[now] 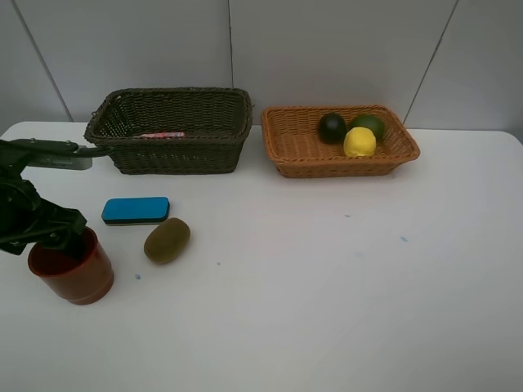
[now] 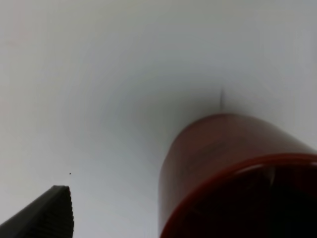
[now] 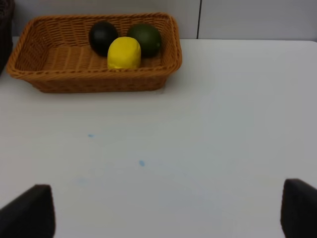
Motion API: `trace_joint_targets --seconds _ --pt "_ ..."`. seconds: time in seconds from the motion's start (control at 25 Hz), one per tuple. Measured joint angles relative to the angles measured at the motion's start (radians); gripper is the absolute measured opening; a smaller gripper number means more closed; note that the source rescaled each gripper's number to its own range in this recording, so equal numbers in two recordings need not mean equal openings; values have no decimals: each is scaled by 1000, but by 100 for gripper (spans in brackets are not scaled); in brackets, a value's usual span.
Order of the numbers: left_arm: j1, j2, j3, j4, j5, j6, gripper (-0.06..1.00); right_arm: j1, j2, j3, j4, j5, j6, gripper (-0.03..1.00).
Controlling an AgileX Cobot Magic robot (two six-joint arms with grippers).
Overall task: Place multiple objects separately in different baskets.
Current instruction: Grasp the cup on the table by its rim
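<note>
The red-brown plastic cup (image 1: 73, 273) stands upright, mouth up, at the near left corner of the white table (image 1: 327, 286), with the blue eraser block (image 1: 136, 210) and the brown kiwi (image 1: 167, 240) just beside it; it looks light, stiff and thin-walled, with a smooth skin that may slip, so a grip over the rim, one finger inside and one outside, seems the safest hold; a squeeze across the round body could tip or spin it. The left pincer (image 1: 57, 237) hangs right at the cup's far rim with its jaws wide and holding nothing; in the left wrist view one dark ribbed finger (image 2: 57, 210) stands outside the cup's wall and apart from it, while the other finger is hidden, so whether it is inside the mouth cannot be told. The right pincer (image 3: 168, 213) is wide open and empty over bare table, well apart from the cup; the deep dark olive-green wicker basket (image 1: 172, 155) waits at the back.
</note>
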Motion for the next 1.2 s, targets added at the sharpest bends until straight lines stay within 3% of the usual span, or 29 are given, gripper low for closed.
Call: trace_joint_targets --seconds 1.0,1.08,1.2 --pt "0 147 3 0 -46 -9 98 0 0 0 0 1 0 100" --pt "0 147 3 0 -47 -13 90 0 0 0 0 1 0 100" --pt "0 147 3 0 -47 -14 45 0 0 0 0 1 0 100"
